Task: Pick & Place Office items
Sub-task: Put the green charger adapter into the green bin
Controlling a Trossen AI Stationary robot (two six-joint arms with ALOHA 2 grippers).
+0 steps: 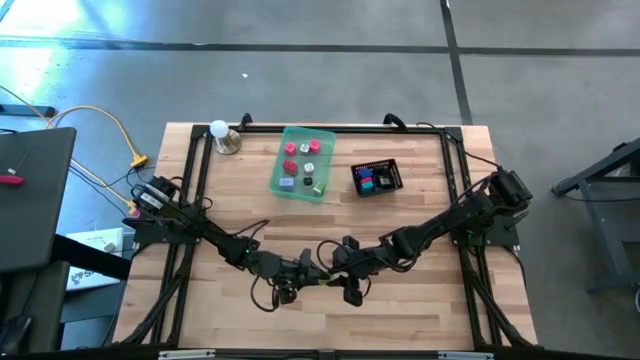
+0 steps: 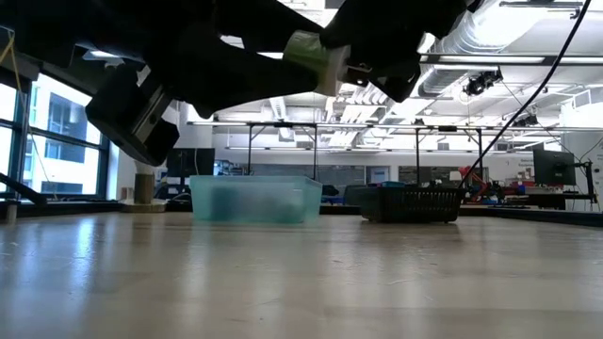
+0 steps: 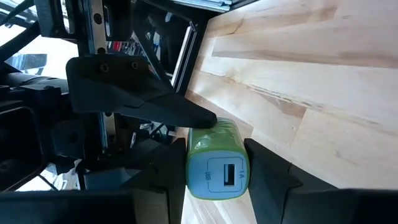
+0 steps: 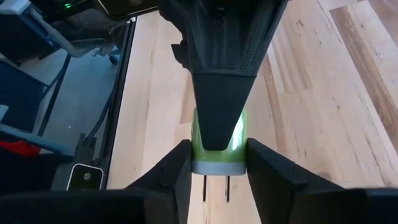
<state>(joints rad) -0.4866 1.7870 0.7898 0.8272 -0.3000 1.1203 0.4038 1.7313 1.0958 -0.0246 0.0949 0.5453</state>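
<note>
While grey concrete floor surrounds it on every side, the pale butcher-block wooden worktop (image 1: 435,252) sits inside a black metal frame (image 1: 196,170) that runs along its edges, and the low view looks across it into a large hall with windows and ceiling ducts. Most of the wood lies bare, with broad open boards at both sides and between the arms and the far containers. Along the far edge stand a translucent green rectangular tray (image 1: 279,168) holding several small pink, red and white office items (image 1: 302,149), and just beside it a black mesh basket (image 1: 377,190) with teal, blue and pink pieces inside; a small lamp with a white round bulb (image 1: 219,131) stands at the far left corner. Both dark arms reach in from the side edges and meet over the near middle, well apart from the tray and basket. Between them is a green-and-white blocky plug adapter (image 3: 216,160), raised above the wood. The left tool (image 3: 216,163) has its fingers closed against the adapter's sides, and the right tool (image 4: 218,163) also grips it, narrow, from the opposite end.
</note>
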